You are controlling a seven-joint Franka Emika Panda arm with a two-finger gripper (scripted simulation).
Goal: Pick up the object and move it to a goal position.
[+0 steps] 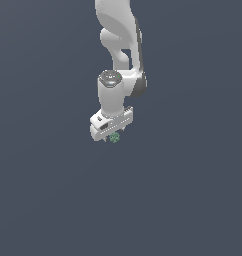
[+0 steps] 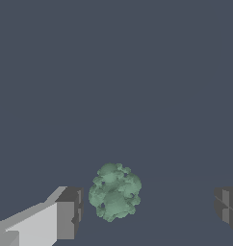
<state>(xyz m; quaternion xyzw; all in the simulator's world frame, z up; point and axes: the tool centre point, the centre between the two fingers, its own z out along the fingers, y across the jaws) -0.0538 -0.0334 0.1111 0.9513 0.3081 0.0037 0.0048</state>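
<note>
Exterior view: one white arm hangs down from the top of the frame over a plain dark grey-blue worktop with no edges or corners in sight. One gripper at its end, pointing down. One small green lump, the object, peeks out just under the gripper body, between the fingertips (too small here to tell contact).

Wrist view: two dark finger pads, spread wide. The object sits between them, much nearer one pad, with a thin gap there and a wide gap to the other. Nothing gripped. One object total, mottled, bumpy.
</note>
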